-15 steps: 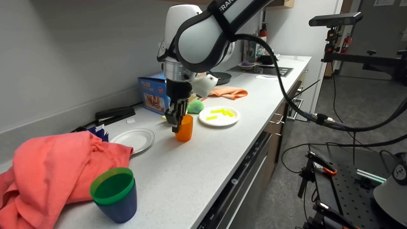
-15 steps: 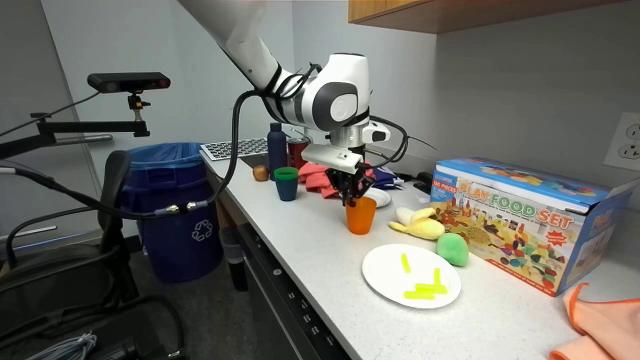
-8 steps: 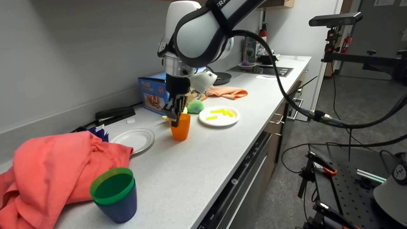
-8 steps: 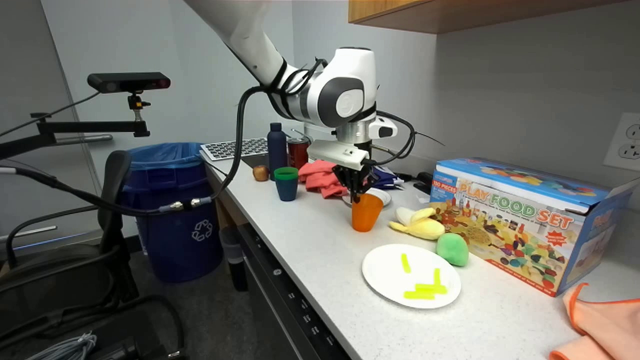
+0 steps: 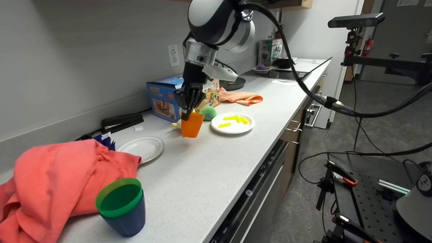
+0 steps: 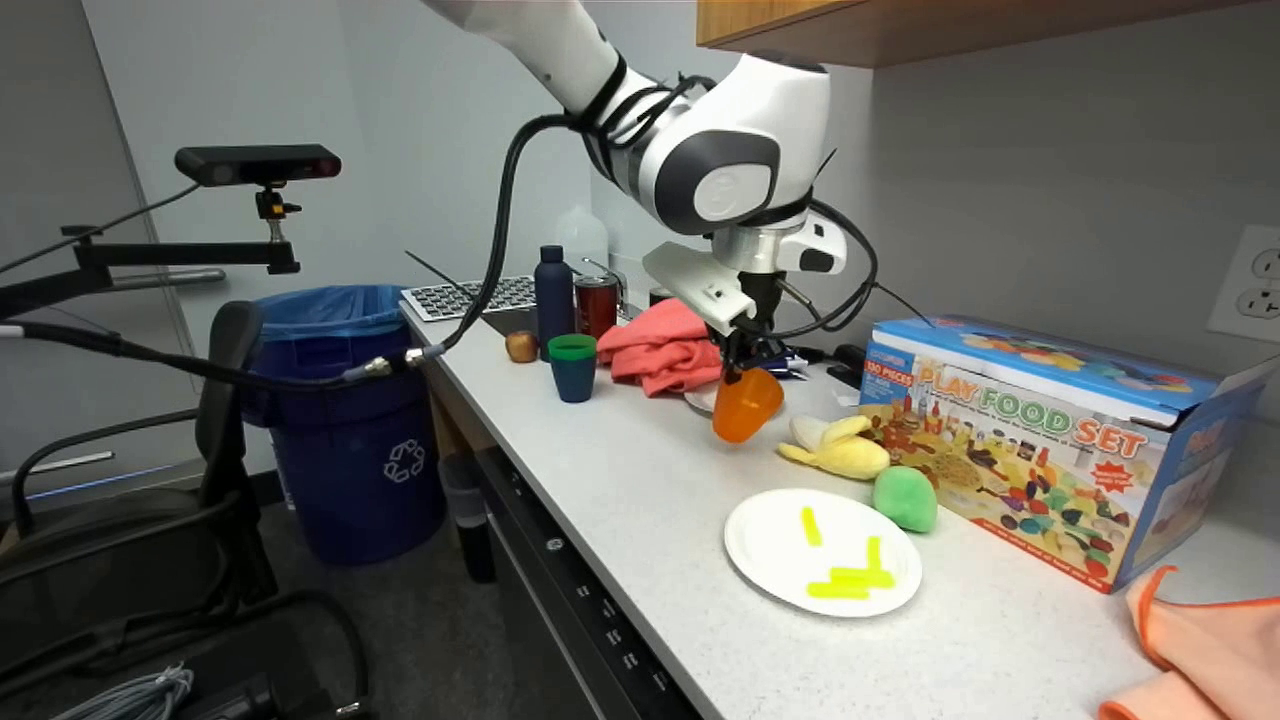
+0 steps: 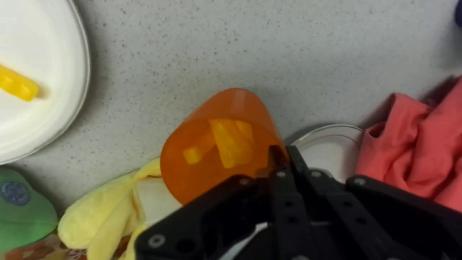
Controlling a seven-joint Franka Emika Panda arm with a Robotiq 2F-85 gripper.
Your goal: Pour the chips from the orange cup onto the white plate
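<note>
Orange cup (image 7: 207, 173): wrist view's centre, tilted, chips (image 7: 232, 144) inside
Fingers (image 7: 297, 159): pinching its wall
Spill: tipping short of the white plate (image 7: 39, 47), upper left, could drop chips on the tabletop (image 7: 162, 61)

Wrist view close above cup (image 7: 207, 175), opposed exterior views sharing counter (image 5: 175, 189)

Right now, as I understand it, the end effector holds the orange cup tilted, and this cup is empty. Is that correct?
Not quite: the orange cup is not empty. The wrist view shows yellow chips inside it. The rest stands: the end effector holds the cup tilted.
</note>
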